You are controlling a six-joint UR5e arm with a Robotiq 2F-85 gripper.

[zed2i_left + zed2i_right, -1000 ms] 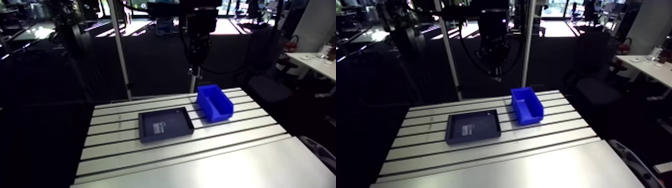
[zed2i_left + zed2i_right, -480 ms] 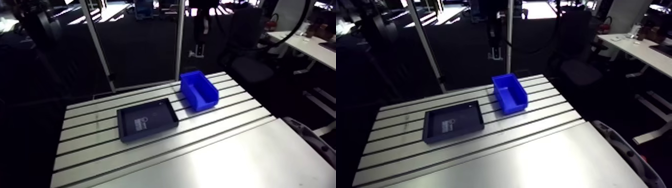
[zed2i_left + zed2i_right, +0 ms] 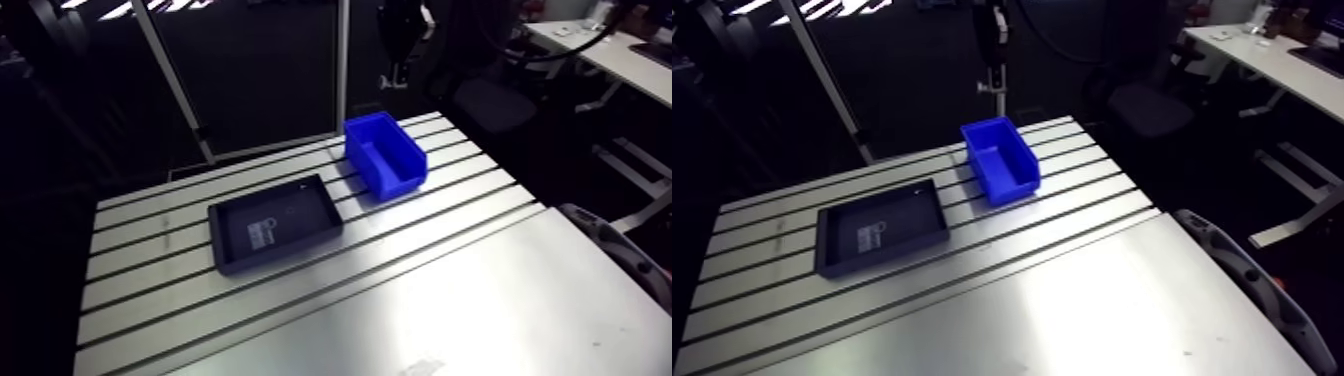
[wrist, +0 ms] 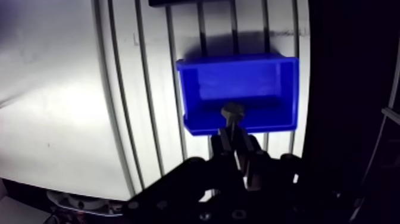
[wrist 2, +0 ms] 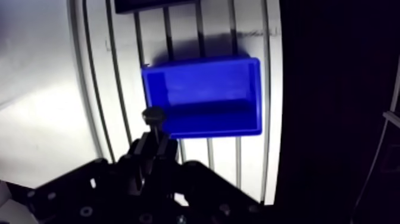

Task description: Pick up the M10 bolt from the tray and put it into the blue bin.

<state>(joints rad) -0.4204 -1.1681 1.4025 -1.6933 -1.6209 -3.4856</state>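
M10 bolt [image 4: 231, 115] held in pincer [image 4: 233, 138] nr blue bin [image 4: 268, 123]; tray [image 3: 303, 213] label [image 3: 261, 232] illegible.

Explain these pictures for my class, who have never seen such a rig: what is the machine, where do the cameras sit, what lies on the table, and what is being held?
This is one robot arm working at a slotted metal table. Two pictures come from a camera on the arm's upper part, looking down over the table. The other two come from a camera on the wrist, looking past the gripper. On the table are a dark tray and, beside it, a blue bin. The gripper's two fingers are shut on a bolt, held in the air near the bin and not yet dropped in.
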